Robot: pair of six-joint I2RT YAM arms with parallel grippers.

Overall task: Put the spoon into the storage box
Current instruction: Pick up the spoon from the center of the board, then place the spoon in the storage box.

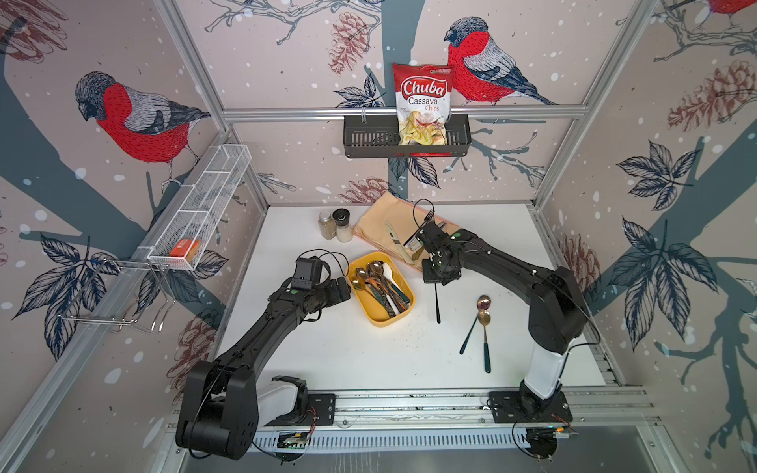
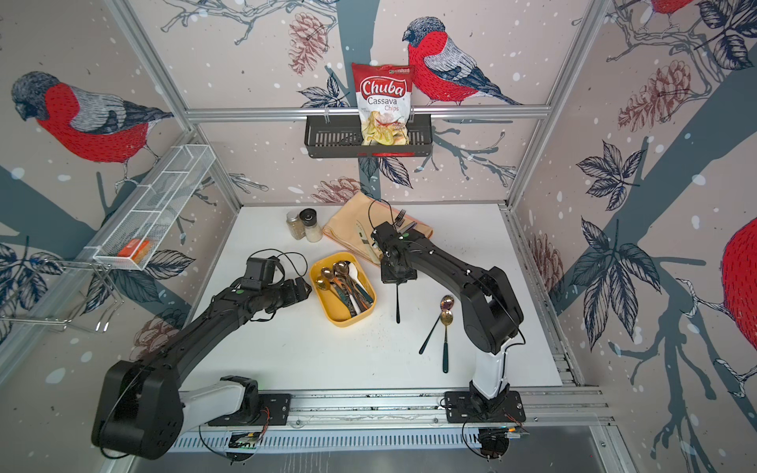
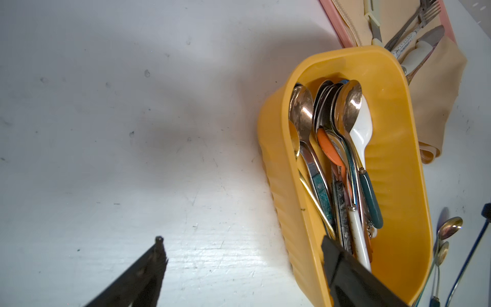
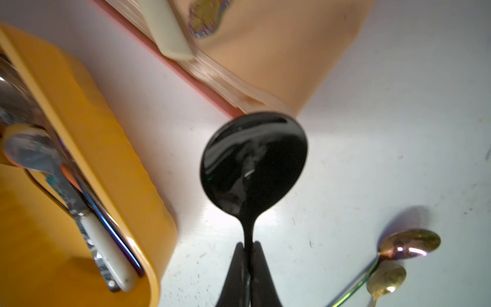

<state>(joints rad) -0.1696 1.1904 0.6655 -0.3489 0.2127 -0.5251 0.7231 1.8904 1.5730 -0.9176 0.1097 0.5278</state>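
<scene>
The storage box (image 1: 403, 313) is a yellow tray in mid-table, holding several spoons and other cutlery. My right gripper (image 1: 436, 281) hangs just right of the box, shut on the neck of a black spoon (image 1: 438, 305) whose handle points toward the table's front. In the right wrist view the black spoon's (image 4: 253, 162) round bowl sticks out past the closed right gripper (image 4: 249, 245), above the table beside the box (image 4: 87, 138). My left gripper (image 1: 345, 288) is at the box's left side, open and empty. In the left wrist view one finger (image 3: 334, 252) overlaps the box (image 3: 393, 148).
Two metal spoons (image 1: 483, 311) with dark handles lie on the table to the right. A folded peach napkin (image 1: 379, 223) with a knife and fork lies at the back, beside two shakers (image 1: 336, 225). A black basket (image 1: 368, 137) with a chips bag and a white mesh basket (image 1: 205, 204) hang on the walls.
</scene>
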